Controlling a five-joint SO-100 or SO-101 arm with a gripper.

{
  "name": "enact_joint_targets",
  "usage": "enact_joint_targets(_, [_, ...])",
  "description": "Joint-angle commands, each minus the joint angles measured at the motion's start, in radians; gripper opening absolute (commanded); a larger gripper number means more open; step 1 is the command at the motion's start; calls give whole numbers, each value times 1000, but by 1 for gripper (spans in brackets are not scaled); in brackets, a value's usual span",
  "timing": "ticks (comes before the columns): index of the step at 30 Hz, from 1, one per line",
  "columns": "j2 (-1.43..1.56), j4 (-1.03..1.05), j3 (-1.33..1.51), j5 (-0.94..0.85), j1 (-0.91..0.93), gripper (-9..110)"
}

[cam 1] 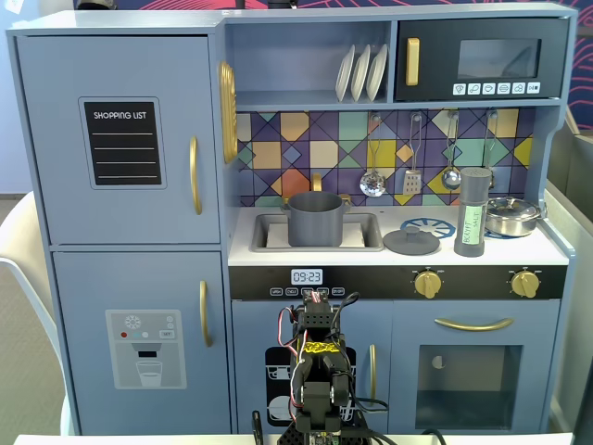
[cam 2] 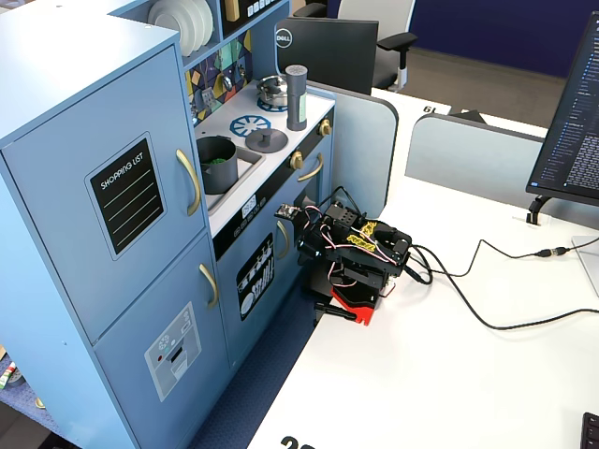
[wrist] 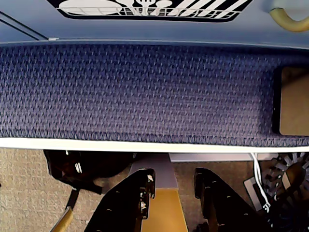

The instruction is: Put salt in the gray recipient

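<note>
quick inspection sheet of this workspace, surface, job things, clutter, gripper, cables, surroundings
surface: white desk carries the arm; toy kitchen countertop is the work area
job's things: tall gray salt shaker upright on the right side of the countertop; gray pot standing in the sink, uncovered
clutter: pot lid beside the shaker, small steel pan on the hob, utensils hanging on the backsplash, plates on the shelf
grippers: gripper folded low in front of the kitchen, jaws slightly apart, empty
cables: black cable trails across the desk from the arm
surroundings: monitor at the right in a fixed view, office chair behind the kitchen
</note>
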Motion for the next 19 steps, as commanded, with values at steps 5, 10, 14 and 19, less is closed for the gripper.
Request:
enact_joint_targets(5, [6, 5, 0, -5, -26, 4])
enact_joint_targets(10, [6, 5, 0, -5, -38, 5])
enact_joint_targets(14, [6, 5, 0, -5, -40, 6])
enact_joint_targets(19, [6, 5, 0, -5, -48, 6])
